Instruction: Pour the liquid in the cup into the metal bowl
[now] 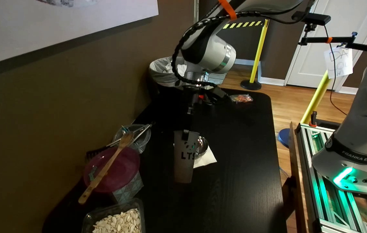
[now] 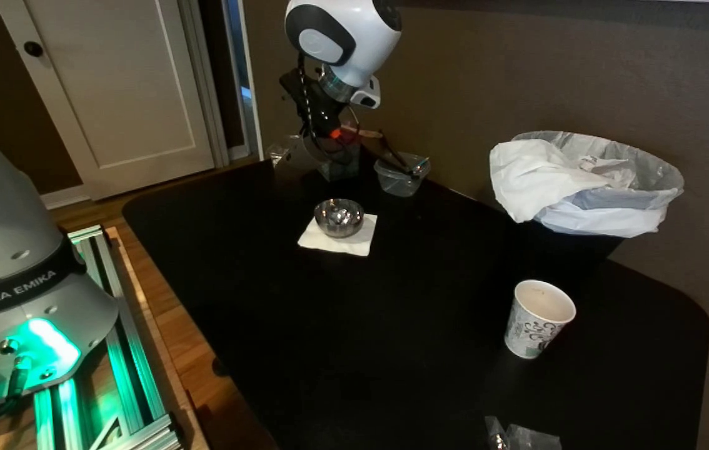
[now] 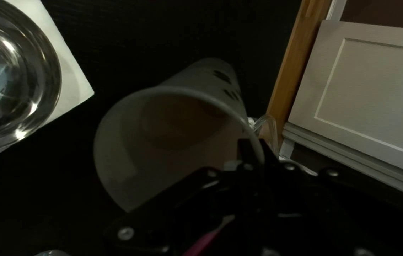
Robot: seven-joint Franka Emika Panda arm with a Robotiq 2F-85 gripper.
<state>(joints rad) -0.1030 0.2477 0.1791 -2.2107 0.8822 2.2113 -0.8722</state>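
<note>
The cup, a tall greyish translucent tumbler with dark lettering, hangs nearly upright from my gripper in an exterior view. In the wrist view my gripper is shut on the rim of the cup; a brownish tint shows deep inside. The shiny metal bowl sits on a white napkin in an exterior view. The metal bowl is partly hidden behind the cup in an exterior view. In the wrist view the metal bowl lies left of the cup, apart from it.
A pink bowl with a wooden stick and a clear container stand along the wall. A container of pale seeds is at the near end. A white paper cup and a lined bin are at the far end.
</note>
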